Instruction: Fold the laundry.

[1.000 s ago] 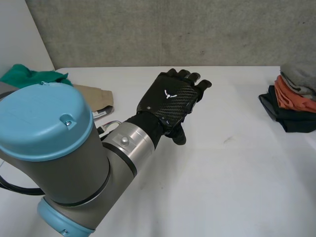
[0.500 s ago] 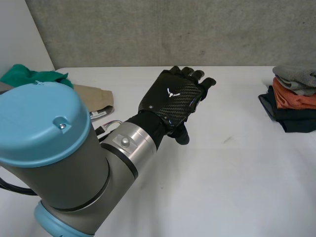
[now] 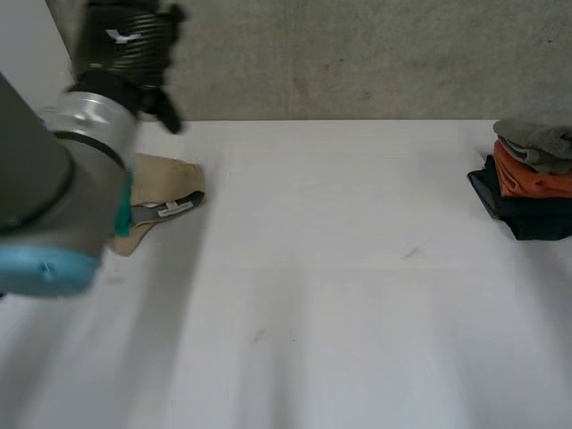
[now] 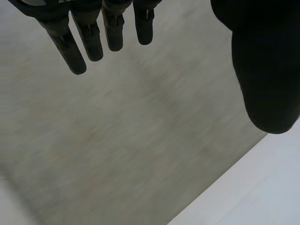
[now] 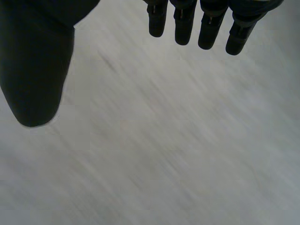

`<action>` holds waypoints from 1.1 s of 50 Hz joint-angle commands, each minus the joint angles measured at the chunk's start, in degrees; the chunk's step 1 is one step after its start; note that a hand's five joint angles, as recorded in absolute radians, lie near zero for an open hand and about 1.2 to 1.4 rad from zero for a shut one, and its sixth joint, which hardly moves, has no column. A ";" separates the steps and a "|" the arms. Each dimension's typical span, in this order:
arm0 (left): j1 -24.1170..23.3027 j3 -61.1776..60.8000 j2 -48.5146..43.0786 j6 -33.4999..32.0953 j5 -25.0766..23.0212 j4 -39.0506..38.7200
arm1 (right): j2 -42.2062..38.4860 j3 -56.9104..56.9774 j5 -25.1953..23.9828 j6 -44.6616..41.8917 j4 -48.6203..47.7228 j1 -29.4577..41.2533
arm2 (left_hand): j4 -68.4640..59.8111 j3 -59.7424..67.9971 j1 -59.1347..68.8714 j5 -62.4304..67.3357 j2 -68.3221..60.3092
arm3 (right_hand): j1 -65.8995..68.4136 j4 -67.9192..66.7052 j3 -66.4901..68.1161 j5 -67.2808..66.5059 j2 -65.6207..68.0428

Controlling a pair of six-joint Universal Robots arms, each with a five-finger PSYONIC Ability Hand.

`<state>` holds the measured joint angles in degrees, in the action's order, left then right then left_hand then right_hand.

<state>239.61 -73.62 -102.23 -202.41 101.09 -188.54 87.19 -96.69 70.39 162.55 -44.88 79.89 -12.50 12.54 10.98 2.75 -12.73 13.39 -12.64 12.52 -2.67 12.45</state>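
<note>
An unfolded tan garment [image 3: 166, 179] lies at the table's left edge, partly hidden behind my left arm. My left hand [image 3: 121, 40] is raised high above it, in front of the grey wall. In the left wrist view that hand [image 4: 262, 70] has straight fingers [image 4: 89, 37] spread apart from the thumb, holding nothing, with the wall beyond them. My right hand [image 5: 37, 61] is also raised high, its fingers [image 5: 206, 23] straight and empty. At the right edge sits a stack of folded clothes [image 3: 532, 192] with a grey piece [image 3: 536, 138] on top.
The white table [image 3: 357, 268] stretches between the tan garment and the folded stack. A grey wall [image 3: 357, 54] runs along the table's far edge. My left arm's grey joint [image 3: 45, 206] stands over the table's left edge.
My left arm swung from the table's middle up and away to the far left. The grey piece settled flat on the stack at the right.
</note>
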 commanded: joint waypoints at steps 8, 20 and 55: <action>26.51 1.11 -17.20 -11.86 -21.02 -6.31 | -2.45 -15.63 -8.70 -11.37 14.98 18.72 | -0.91 0.87 2.43 0.66 -0.68 | -3.39 2.64 -2.52 2.67 -2.45; 32.84 16.57 -37.67 -13.62 -26.47 -6.93 | -9.23 -16.94 -4.65 -16.39 18.34 19.87 | -9.63 9.59 11.15 9.38 -9.40 | -3.39 2.64 -2.52 2.67 -2.45; 1.86 -2.83 -10.00 9.22 -22.87 -6.58 | -0.97 -16.24 5.72 -3.22 17.19 18.90 | -67.50 67.46 69.02 67.25 -67.27 | -3.39 2.64 -2.52 2.67 -2.45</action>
<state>253.29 -70.01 -117.54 -200.26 78.72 -195.58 83.46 -112.88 76.82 150.71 -27.74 99.34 -68.51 68.01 64.08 54.56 -68.38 13.39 -12.64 12.52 -2.64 12.42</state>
